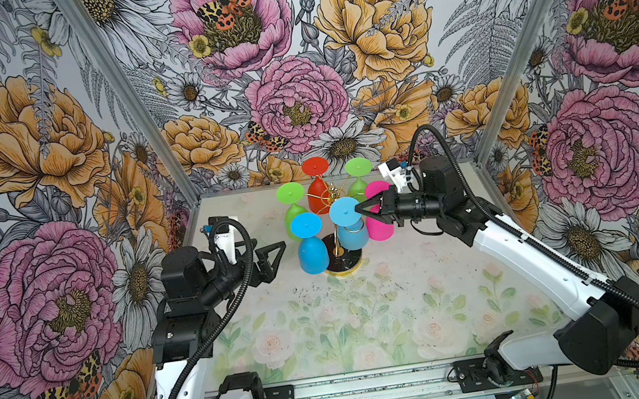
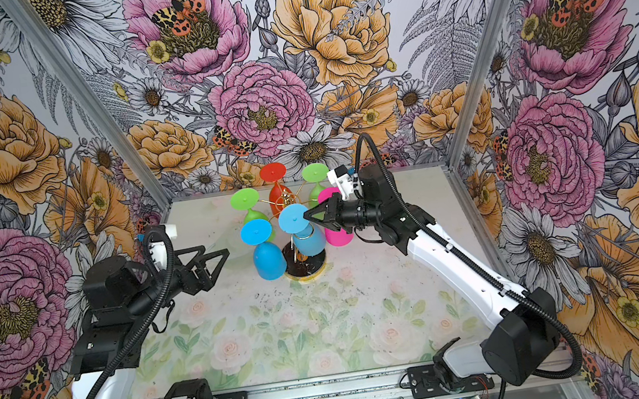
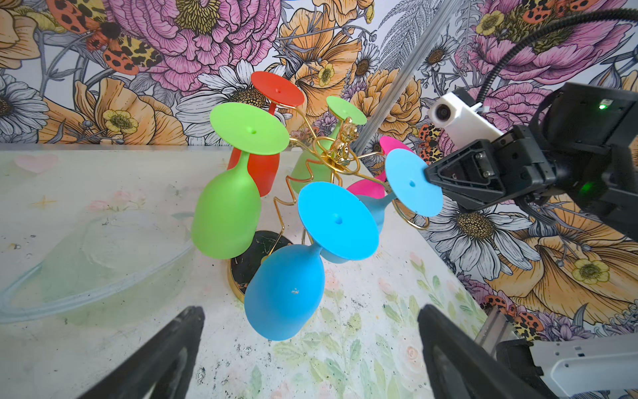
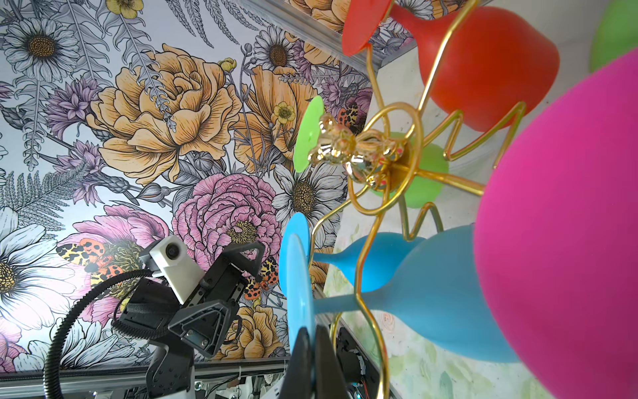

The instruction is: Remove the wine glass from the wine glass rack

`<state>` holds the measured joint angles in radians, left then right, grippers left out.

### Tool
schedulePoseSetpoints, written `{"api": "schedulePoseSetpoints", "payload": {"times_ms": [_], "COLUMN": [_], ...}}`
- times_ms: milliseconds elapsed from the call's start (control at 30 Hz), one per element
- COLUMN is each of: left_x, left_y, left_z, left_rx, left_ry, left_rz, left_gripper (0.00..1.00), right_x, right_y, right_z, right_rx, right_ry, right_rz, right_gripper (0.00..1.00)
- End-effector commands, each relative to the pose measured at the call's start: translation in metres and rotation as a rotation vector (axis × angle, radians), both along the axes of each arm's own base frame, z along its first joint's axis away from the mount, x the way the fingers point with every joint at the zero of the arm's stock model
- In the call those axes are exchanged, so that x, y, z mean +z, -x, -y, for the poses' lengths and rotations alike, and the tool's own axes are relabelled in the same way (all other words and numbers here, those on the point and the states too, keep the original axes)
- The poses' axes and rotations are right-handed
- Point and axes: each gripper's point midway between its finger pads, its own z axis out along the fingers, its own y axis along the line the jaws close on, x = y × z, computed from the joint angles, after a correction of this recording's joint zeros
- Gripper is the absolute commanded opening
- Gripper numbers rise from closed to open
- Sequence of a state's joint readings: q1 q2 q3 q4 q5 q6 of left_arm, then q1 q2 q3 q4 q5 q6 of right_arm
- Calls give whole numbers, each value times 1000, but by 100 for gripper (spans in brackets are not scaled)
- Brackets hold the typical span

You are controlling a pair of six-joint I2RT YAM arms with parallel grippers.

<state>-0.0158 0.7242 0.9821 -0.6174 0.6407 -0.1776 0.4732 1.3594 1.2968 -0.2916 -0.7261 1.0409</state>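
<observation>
Your right gripper is pinched shut on the foot rim of the blue wine glass, hanging bowl-down at five o'clock on the wine glass rack. Looks light, matte, maybe flexible: that thin disc could slip, the stem's firmer. Your left gripper gapes empty at eight o'clock

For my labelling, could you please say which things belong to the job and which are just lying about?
Job: wine glass rack; blue wine glass, foot pinched by shut right pincer.
Bystanders: other blue glass, green glasses, red glass, pink glass, open left pincer.
</observation>
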Motion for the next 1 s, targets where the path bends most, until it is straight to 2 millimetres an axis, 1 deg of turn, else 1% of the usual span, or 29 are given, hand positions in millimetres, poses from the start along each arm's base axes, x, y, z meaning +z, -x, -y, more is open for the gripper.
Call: {"api": "schedulePoseSetpoints", "payload": {"times_ms": [0, 133, 300, 600, 700, 867, 967], "left_x": [11, 10, 11, 8, 8, 9, 11], "left_y": [1, 1, 3, 4, 4, 5, 5], "left_z": [-1, 0, 0, 0, 0, 1, 3], "left_rx": [10, 6, 4, 1, 0, -5, -12], "left_ry": [0, 0, 0, 0, 0, 6, 13], "left_rz": [24, 21, 25, 24, 22, 20, 18], "left_gripper": [99, 99, 99, 99, 99, 99, 99], "right_x": [10, 10, 4, -4, -4, 2, 1], "right_y": [2, 3, 5, 4, 8, 23, 29], "right_z": [0, -9, -20, -22, -23, -28, -27], "right_rx": [-15, 17, 62, 58, 78, 135, 151], "right_ry": [-14, -12, 3, 32, 51, 55, 59], "right_rz": [15, 21, 21, 19, 33, 64, 71], "right_gripper": [0, 0, 0, 0, 0, 0, 0]}}
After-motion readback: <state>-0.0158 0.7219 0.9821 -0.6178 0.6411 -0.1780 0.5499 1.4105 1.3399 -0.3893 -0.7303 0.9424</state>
